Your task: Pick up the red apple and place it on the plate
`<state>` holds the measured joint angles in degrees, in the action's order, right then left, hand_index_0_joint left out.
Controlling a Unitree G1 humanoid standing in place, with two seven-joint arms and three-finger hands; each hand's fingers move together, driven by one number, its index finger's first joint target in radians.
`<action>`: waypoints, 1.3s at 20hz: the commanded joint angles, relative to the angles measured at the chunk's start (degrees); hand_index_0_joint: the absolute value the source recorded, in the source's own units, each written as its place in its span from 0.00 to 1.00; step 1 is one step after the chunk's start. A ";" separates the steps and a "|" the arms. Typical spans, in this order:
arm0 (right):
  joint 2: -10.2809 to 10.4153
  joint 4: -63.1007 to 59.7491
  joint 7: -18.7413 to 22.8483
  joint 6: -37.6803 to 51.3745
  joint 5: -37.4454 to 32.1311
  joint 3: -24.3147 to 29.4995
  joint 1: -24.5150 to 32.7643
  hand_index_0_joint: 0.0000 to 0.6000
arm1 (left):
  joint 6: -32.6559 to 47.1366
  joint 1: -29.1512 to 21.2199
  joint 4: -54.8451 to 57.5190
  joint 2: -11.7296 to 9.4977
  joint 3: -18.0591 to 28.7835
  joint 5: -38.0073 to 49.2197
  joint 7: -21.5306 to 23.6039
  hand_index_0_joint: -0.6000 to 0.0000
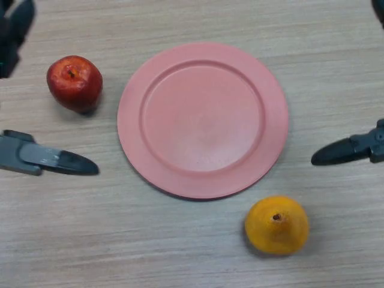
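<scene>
Hands [48, 157] [348, 149] raised at either table edge, fingers straight and empty, apple [74, 83] left of plate [129, 114].

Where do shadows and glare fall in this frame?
Head view: soft, even light; the red apple casts a small shadow at its lower right, the orange a faint one at its base; the pink plate shows only a mild sheen, with no harsh glare on the table.

Apple [74, 83] left of plate [203, 120]; orange [276, 225] seemingly just before it.
</scene>
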<state>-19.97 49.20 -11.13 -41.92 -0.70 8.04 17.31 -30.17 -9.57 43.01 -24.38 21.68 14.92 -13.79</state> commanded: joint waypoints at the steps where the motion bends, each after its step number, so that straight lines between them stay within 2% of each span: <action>1: -2.19 2.22 2.53 6.96 -1.71 4.10 1.93 0.00 | 7.56 -0.49 3.08 -2.69 4.44 0.62 0.30 1.00; 7: -3.23 3.28 3.14 5.03 -4.02 4.86 1.46 0.00 | 2.76 0.14 4.98 -2.04 3.79 3.54 -0.24 1.00; 9: -2.59 2.70 3.18 5.82 -4.19 4.11 0.92 0.00 | 2.67 1.32 4.51 -2.91 3.71 0.77 -2.91 1.00; 10: -1.93 2.91 2.79 6.25 -5.24 4.57 -0.05 0.00 | 1.78 0.66 3.42 -1.95 4.03 1.56 -3.28 1.00; 11: -1.53 3.40 2.53 5.98 -6.25 5.09 -0.56 0.00 | 0.90 0.18 3.08 -1.44 4.34 2.77 -2.90 1.00; 13: -1.11 6.24 2.04 2.70 -10.85 6.87 -2.57 0.00 | -2.22 -2.73 0.79 -2.59 4.69 7.10 -0.50 1.00; 14: -1.46 6.65 3.01 1.62 -12.51 7.69 -2.55 0.00 | -0.17 -4.88 -2.89 -3.74 3.66 7.50 1.59 1.00; 15: -1.77 6.71 3.51 0.92 -13.00 7.81 -2.24 0.00 | 2.13 -5.79 -4.95 -4.04 2.95 6.80 2.37 1.00; 16: -2.64 6.30 4.27 0.21 -12.88 6.73 -1.56 0.00 | 6.72 -8.35 -10.53 -5.71 0.97 5.03 2.75 1.00; 17: -2.80 6.21 4.43 -0.37 -13.12 6.57 -1.08 0.00 | 9.27 -9.32 -13.04 -6.22 -0.03 3.86 2.60 1.00; 18: -2.78 6.62 4.33 -0.81 -14.16 7.44 -1.01 0.00 | 14.78 -12.57 -19.32 -6.54 -2.66 0.32 3.93 1.00; 21: -2.60 6.39 4.42 0.85 -16.18 10.13 -2.42 0.00 | 23.25 -16.73 -28.86 -6.26 -5.65 -4.38 5.90 1.00; 23: -3.23 5.18 5.11 2.47 -16.87 11.09 -2.99 0.00 | 26.67 -19.67 -36.26 -6.07 -7.29 -5.83 6.04 1.00; 26: -3.92 4.11 5.73 3.24 -17.95 12.56 -3.71 0.00 | 37.36 -23.39 -51.33 -5.87 -9.89 -12.55 7.71 1.00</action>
<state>-21.70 51.07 -7.32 -48.20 -16.93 15.46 12.11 -0.42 -29.90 -11.72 -27.40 8.79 2.92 -8.89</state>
